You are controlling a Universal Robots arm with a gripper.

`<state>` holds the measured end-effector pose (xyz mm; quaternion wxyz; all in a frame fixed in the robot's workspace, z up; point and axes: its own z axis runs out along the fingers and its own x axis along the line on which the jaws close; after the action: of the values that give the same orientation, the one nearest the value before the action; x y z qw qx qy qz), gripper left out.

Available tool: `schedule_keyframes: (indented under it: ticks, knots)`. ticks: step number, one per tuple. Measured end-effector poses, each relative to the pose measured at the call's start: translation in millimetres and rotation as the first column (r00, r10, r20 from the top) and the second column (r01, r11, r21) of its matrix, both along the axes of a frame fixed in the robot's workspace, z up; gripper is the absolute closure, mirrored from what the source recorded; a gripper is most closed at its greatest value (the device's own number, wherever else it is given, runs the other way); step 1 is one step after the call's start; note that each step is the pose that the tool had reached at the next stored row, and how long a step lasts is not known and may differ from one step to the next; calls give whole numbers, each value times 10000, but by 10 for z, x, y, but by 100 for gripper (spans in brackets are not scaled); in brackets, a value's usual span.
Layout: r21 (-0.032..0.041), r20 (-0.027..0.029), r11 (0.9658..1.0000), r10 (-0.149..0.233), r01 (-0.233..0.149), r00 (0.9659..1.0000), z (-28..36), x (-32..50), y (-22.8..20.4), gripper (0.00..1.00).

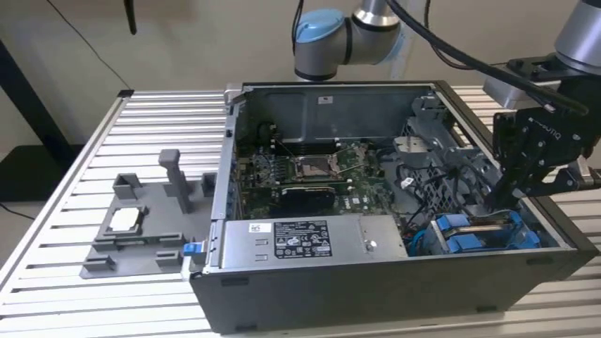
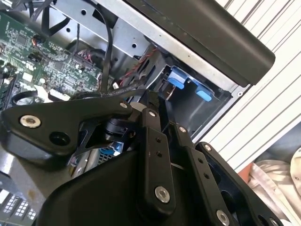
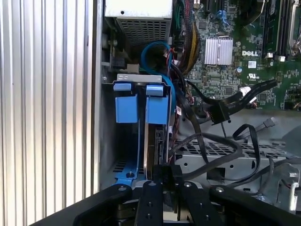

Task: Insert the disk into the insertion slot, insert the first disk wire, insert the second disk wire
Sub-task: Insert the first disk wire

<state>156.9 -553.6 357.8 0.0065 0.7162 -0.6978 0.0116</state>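
Reaching into the open black computer case (image 1: pixel 376 296) with my claw (image 1: pixel 505 193).
The silver rectangular hard drive (image 3: pixel 155 141) in its bright blue carrier stands edge-on in the grey metal drive bay (image 3: pixel 139 78) straight ahead of my claw, seemingly seated. A black cable (image 3: pixel 219 113) hangs unplugged beside it, so both wires look undone. My arm (image 1: pixel 578 28) leans in steeply from above. My claw is nearly closed and most likely holds something.

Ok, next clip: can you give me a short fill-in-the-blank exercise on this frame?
1. The disk, standing in the insertion slot, is framed in ____ plastic.
2. The gripper is at the exterior view's ____ of the motherboard.
3. The grey fixture stands on the table at the exterior view's ____ of the computer case.

Missing words: blue; right; left.
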Motion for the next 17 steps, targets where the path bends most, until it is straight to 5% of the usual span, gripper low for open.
schedule_keyframes:
  ticks: [17]
  knots:
    - [0,-2,10000,-1,1,10000,-51,2,-26,81]
